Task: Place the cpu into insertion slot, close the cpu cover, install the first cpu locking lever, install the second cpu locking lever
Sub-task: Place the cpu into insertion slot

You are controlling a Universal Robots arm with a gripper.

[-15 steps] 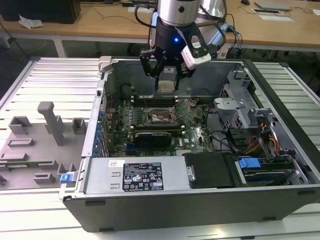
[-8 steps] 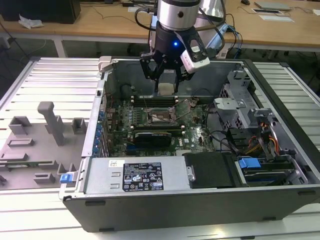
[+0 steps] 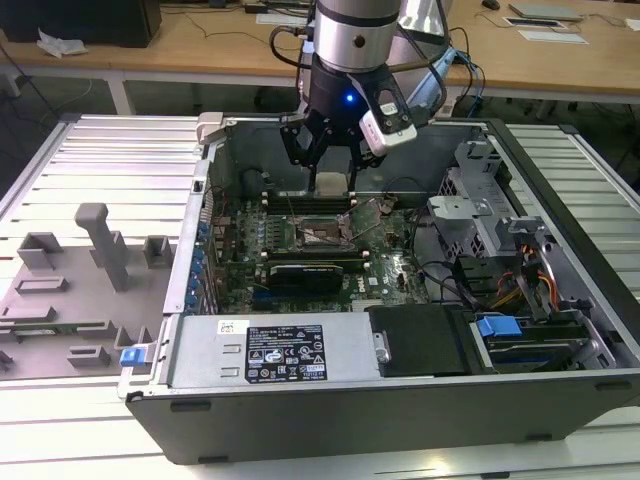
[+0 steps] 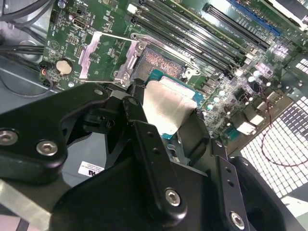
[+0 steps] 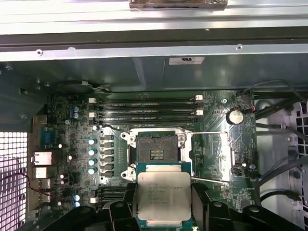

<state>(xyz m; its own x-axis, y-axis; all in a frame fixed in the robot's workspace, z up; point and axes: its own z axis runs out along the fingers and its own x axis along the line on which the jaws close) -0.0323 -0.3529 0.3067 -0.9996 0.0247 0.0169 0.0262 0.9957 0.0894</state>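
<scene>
first wrist view: cpu [image 5: 162,195] clamped flat in the gripper [image 3: 331,172], jaws closed on two opposite edges, silvery top up, green border showing round it. held above the board, near the insertion slot [image 5: 155,153] but apart from it, not seated. slot bare, contact field exposed, grey rim all round.

for a clean placement, judging from this: keep the chip level, square its edges to the rim and match the corner marks before lowering. then straight down, with no sliding across the contacts. no pressing, only letting it settle. let go only once flat inside the rim.

cpu cover [image 4: 98,55] swung back off the slot to its hinge side, so nothing over the opening. two thin bars of its frame reaching out on that side. one of them close by the chip's corner in the first wrist view, probably the likeliest snag on the way down.

memory slots [image 5: 144,109] just beyond the slot, a row of capacitors [image 5: 91,154] on the flank opposite the cover, long black card [image 3: 310,272] near the slot in the exterior view. little room for the claw among these. coin battery [image 5: 235,115] and loose cables [image 5: 281,163] well apart.
</scene>
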